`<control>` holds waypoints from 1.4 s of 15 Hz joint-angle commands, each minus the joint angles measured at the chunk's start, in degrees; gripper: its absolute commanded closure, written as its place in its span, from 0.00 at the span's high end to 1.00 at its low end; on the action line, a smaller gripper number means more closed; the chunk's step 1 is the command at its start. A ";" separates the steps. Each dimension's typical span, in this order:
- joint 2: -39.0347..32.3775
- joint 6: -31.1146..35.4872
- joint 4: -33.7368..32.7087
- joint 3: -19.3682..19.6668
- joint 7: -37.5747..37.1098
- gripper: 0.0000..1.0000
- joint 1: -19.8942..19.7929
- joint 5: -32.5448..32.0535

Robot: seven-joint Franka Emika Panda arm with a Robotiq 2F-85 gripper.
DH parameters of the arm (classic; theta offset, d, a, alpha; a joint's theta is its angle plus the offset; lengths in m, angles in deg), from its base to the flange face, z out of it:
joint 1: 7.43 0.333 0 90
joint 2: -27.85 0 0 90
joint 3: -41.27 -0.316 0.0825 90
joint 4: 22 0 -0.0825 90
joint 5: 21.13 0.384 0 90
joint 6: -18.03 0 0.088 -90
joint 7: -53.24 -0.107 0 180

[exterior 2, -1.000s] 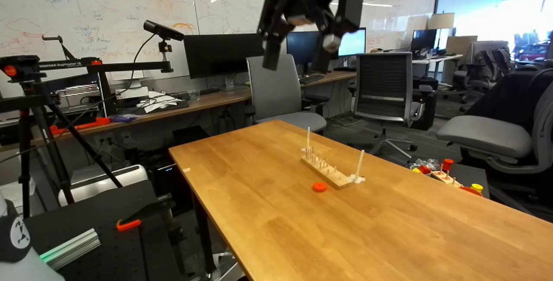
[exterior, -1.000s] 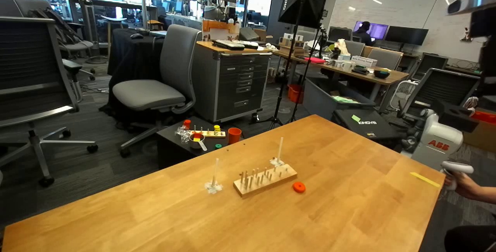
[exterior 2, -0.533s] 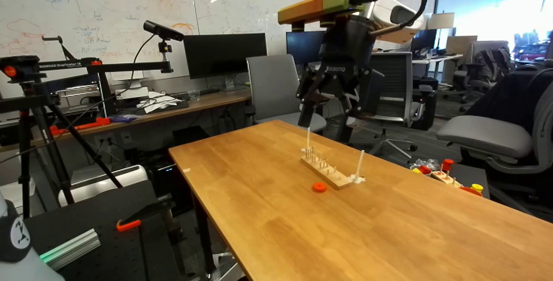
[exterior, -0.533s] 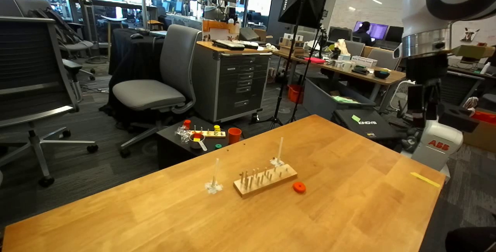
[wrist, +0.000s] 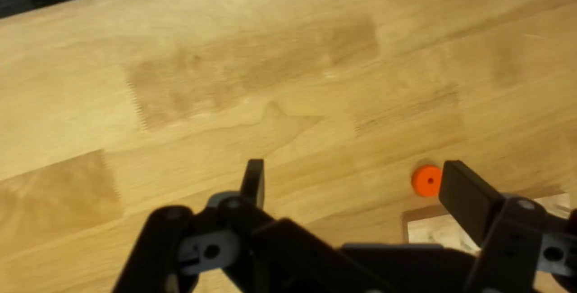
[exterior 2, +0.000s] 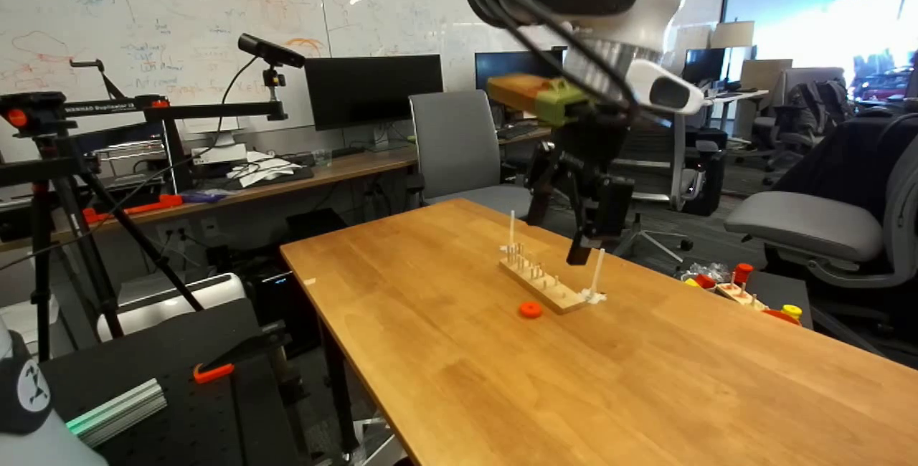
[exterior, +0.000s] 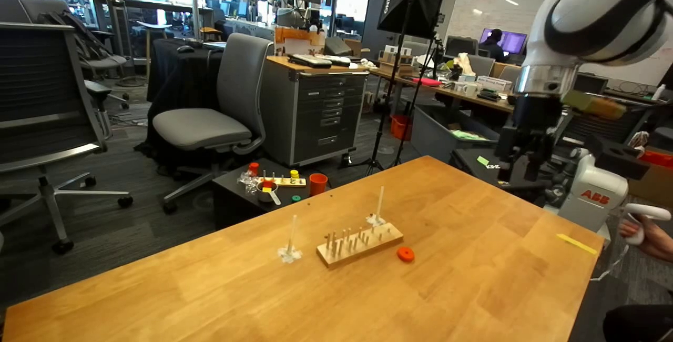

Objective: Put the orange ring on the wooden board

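The orange ring lies flat on the wooden table beside one end of the board; it also shows in an exterior view and in the wrist view. The wooden board is a pale strip with several upright pegs, also in an exterior view; only one end shows in the wrist view. My gripper is open and empty, high above the table, also in an exterior view. In the wrist view my gripper has its right finger covering the ring's right edge.
Two thin white upright sticks are fixed to the table near the board. A low black side table with coloured pieces and an orange cup stands past the table edge. A person's hand holds a controller at the right.
The arm has come down into view in both exterior views, and the gripper is lower and nearer the table. The gripper stays open. The ring and the board have not moved.
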 commanded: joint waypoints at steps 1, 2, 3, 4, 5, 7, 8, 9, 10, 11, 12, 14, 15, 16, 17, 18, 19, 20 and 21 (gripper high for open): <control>-12.64 7.32 -6.92 -4.62 -2.85 1.00 -0.31 7.90; -16.00 9.06 -8.81 -5.72 -3.76 1.00 0.05 8.64; -19.35 10.07 -10.97 -6.94 -4.37 1.00 0.29 9.18; -21.57 10.87 -12.56 -7.71 -5.08 1.00 0.48 9.12; -23.59 10.92 -14.37 -8.26 -5.69 1.00 0.66 8.68; -26.50 10.26 -17.85 -8.21 -7.60 1.00 1.53 6.96; -27.39 9.41 -19.37 -7.64 -8.37 1.00 2.33 5.62; -28.05 8.35 -20.73 -6.54 -9.45 1.00 3.54 3.46; -28.52 7.29 -21.93 -5.87 -10.25 1.00 4.32 1.60; -28.69 6.68 -22.93 -4.85 -11.69 1.00 5.56 -0.71; -28.90 6.59 -23.60 -4.52 -12.38 1.00 6.07 -2.17; -29.33 3.03 -25.69 -4.02 -13.25 1.00 7.19 -5.16; -29.53 1.89 -26.57 -3.61 -14.03 1.00 8.01 -6.62; -29.65 1.02 -27.26 -3.88 -14.12 1.00 8.15 -7.19; -29.89 1.26 -27.58 -3.88 -14.48 1.00 8.57 -7.83; -30.20 1.14 -28.00 -3.98 -14.58 1.00 8.86 -8.35; -30.65 1.61 -28.19 -4.33 -14.73 1.00 8.85 -8.12; -31.07 1.88 -28.41 -4.51 -14.84 1.00 8.98 -8.06; -31.60 2.83 -28.35 -4.57 -15.08 1.00 9.22 -7.95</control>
